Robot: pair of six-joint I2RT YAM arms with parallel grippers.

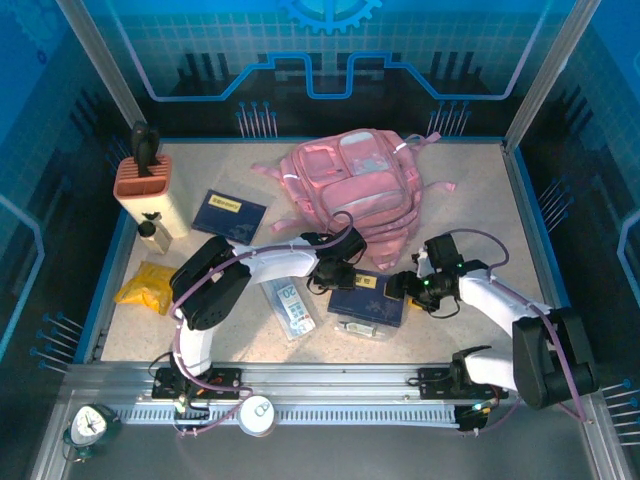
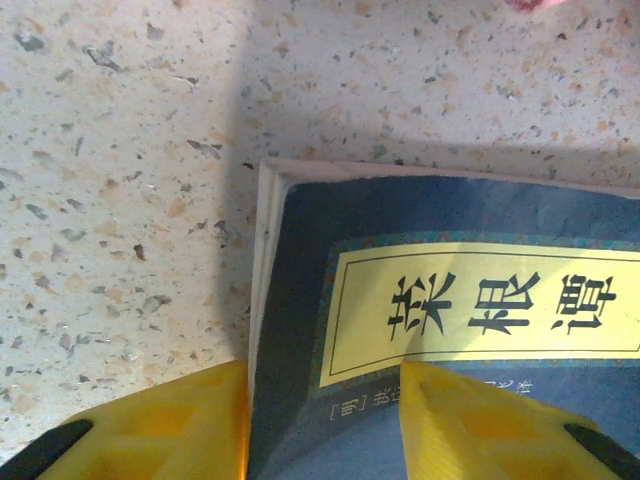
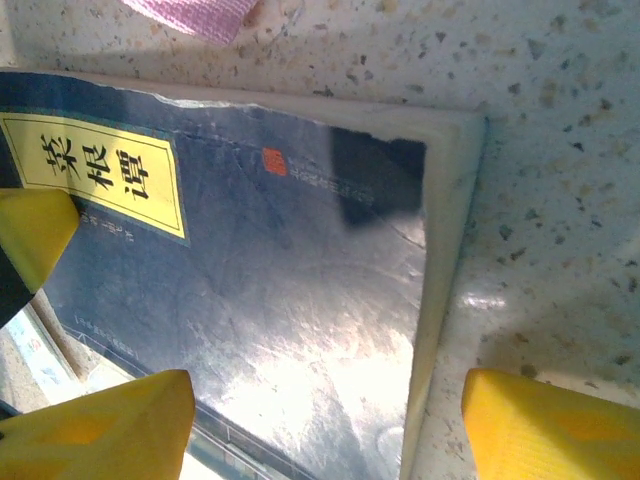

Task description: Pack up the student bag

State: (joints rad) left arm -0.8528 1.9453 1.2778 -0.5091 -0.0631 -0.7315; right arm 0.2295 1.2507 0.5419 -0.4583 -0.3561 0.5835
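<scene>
at the back of the table, in the middle, the student bag (image 1: 350, 185) lies flat with its pale front pockets up; i can't see into it. at the back left a pinkish slotted holder (image 1: 143, 182) stands upright with one dark handle (image 1: 143, 140) sticking out of the top and one small bottle (image 1: 150, 232) just beside it.

i count two dark blue books. the far blue book (image 1: 228, 213) lies near the holder. the near blue book (image 1: 368, 298) lies just in front of the bag, partly on a clear case (image 1: 352, 326). there is one yellow packet (image 1: 148, 287) at the left and one clear pack (image 1: 290, 305) marked 20.

the left gripper (image 2: 320, 400) has its fingers apart astride the near book's left edge, one over the table and one over the cover. the right gripper (image 3: 325, 400) stands wide astride the right edge.
</scene>
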